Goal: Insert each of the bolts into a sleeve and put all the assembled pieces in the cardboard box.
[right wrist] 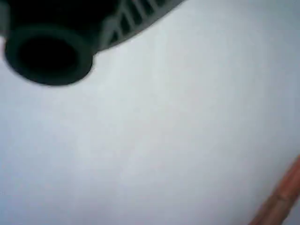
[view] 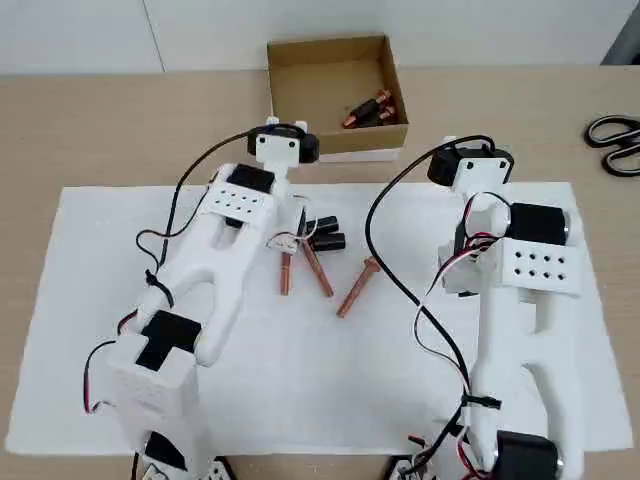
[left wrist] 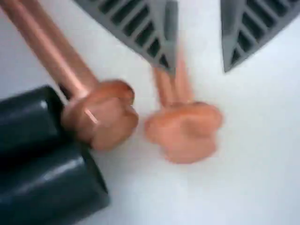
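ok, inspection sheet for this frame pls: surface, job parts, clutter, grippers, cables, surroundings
Surface: white sheet on a light wooden table.
Job's things: open cardboard box holding assembled bolt-and-sleeve pieces; three loose copper bolts on the sheet; two loose black cylindrical sleeves beside them.
Clutter: black-handled scissors on the table, off the sheet.
Grippers: left gripper open, astride one bolt's shank; right gripper apparently shut on a third black sleeve above the sheet.
Cables: black cables loop loosely over the sheet by each arm.
Surroundings: pale wall behind the table.
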`<state>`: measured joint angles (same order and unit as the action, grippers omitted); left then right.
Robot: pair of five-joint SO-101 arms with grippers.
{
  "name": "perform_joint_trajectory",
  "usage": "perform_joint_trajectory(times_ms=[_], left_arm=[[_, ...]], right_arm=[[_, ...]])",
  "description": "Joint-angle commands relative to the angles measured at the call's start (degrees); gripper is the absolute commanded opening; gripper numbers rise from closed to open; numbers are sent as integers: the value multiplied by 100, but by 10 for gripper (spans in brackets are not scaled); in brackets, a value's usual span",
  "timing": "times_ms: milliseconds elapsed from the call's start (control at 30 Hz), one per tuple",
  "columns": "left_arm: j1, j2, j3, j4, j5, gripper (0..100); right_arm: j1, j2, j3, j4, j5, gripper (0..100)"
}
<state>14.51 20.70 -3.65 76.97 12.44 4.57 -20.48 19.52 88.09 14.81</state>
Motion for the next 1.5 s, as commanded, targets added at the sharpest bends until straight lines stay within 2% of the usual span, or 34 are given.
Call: perform_joint_trajectory(times_ms=[0,300,567,933,1200,1467], left_arm=[[-26,-26,-558,448,26,66],[26,35,-646,545,26,66],[97,35,-312,88,26,66],[105,44,-268,62,44,66],[105,677,-303,62,158,66],[246,686,-303,-35,273,66]], right_arm=[[48,-180,-35,-75,18,4],[48,-180,-35,-75,9,4],[48,-180,-35,-75,9,4],[40,-171,-35,-84,0,4],[48,-171,-35,-84,0,4],[48,-171,-35,-84,0,4]])
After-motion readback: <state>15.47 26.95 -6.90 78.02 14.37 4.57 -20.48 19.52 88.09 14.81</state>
